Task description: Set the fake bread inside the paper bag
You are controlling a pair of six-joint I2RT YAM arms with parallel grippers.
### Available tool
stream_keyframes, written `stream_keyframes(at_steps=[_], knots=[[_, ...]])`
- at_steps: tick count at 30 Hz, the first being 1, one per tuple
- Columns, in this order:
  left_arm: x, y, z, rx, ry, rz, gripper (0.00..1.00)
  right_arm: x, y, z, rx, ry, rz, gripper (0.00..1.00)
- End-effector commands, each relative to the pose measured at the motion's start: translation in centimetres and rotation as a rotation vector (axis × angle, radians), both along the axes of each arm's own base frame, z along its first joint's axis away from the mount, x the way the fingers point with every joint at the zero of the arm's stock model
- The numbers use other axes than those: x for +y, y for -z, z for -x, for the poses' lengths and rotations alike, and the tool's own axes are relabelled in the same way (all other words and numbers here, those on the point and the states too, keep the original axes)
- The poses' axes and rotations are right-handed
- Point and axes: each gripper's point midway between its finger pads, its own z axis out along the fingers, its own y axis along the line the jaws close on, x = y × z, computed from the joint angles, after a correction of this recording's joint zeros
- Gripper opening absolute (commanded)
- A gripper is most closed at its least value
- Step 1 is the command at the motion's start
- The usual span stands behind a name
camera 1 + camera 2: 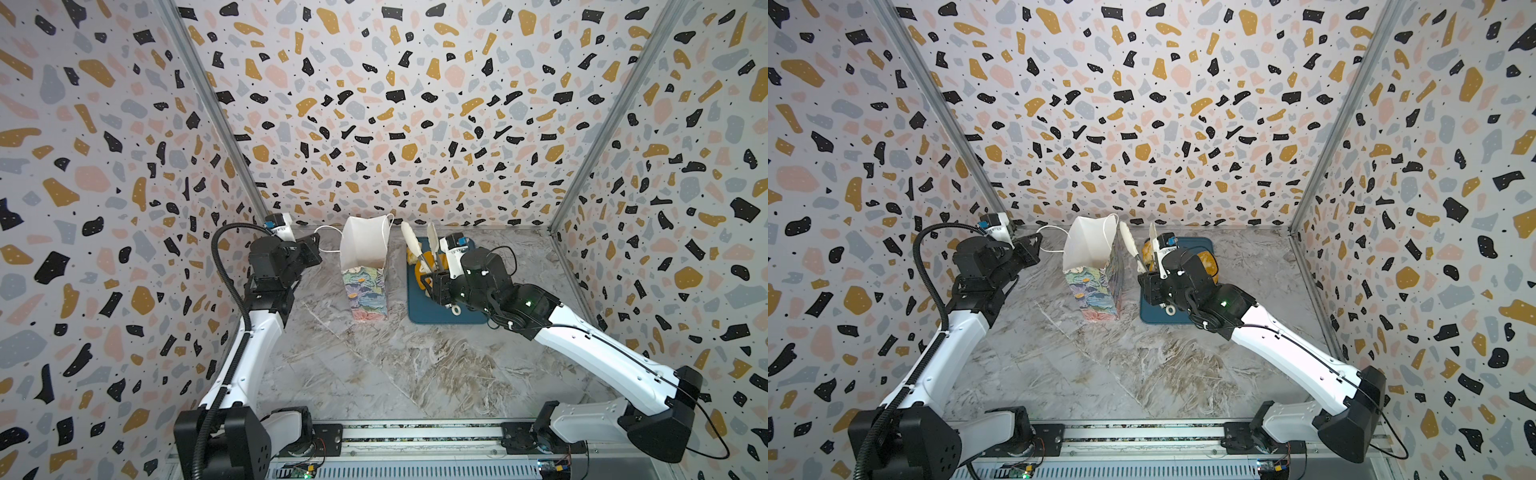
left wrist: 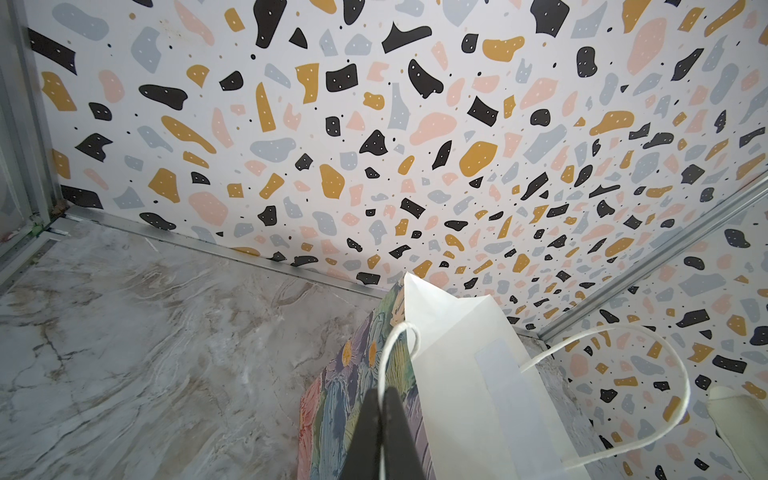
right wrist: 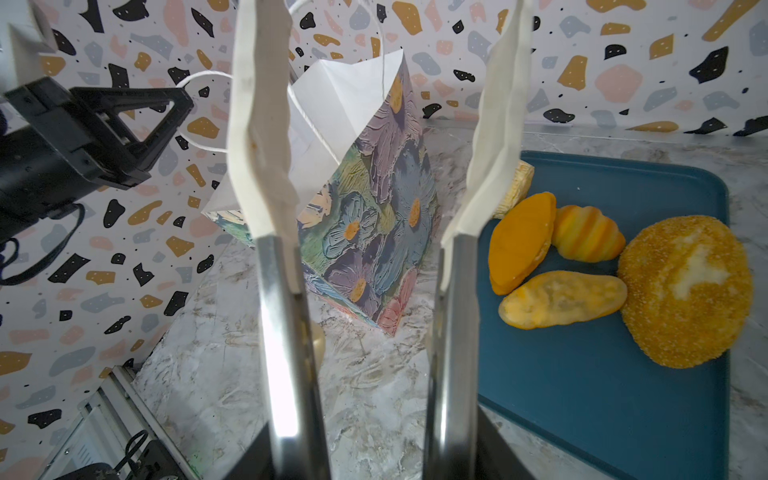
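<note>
The fake bread [image 3: 685,291] lies right of my empty tongs [image 3: 282,332]

The paper bag [image 1: 365,286] stands open between my arms. Just right of it the tray [image 1: 428,313] carries the bread, nearest my right gripper [image 1: 434,280], which clamps the tongs, tips spread and raised. My left gripper [image 2: 380,399] is pressed shut on the bag's cord handle [image 2: 388,345].

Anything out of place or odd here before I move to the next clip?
Nothing spilled or damaged. The paper bag stands, its mouth pulled lopsided because the left gripper pinches one cord handle. The right gripper holds tongs, spread and empty; the breads lie on the blue tray.
</note>
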Motion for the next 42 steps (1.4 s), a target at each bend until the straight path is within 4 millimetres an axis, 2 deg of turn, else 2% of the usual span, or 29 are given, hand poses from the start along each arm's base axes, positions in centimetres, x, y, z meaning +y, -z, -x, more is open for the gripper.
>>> stream_keyframes(at_steps=[1,10,22,33,42], knots=[[0.0,-1.3,0.4,-0.045,-0.004,-0.005,0.00,-0.8,-2.2,0.0,-0.035,0.016,-0.080,0.52],[0.0,-1.1,0.3,-0.037,-0.003,-0.003,0.00,-2.2,-0.1,0.1,0.014,0.040,-0.093,0.52],[0.0,-1.0,0.2,-0.035,-0.005,-0.005,0.00,-3.7,3.9,0.0,0.106,0.074,-0.063,0.52],[0.0,-1.1,0.3,-0.039,-0.005,-0.004,0.00,-5.6,6.6,-0.5,0.198,0.114,-0.091,0.52],[0.0,-1.2,0.3,-0.042,-0.005,-0.001,0.00,-6.8,9.5,-0.4,0.286,0.138,-0.113,0.52]])
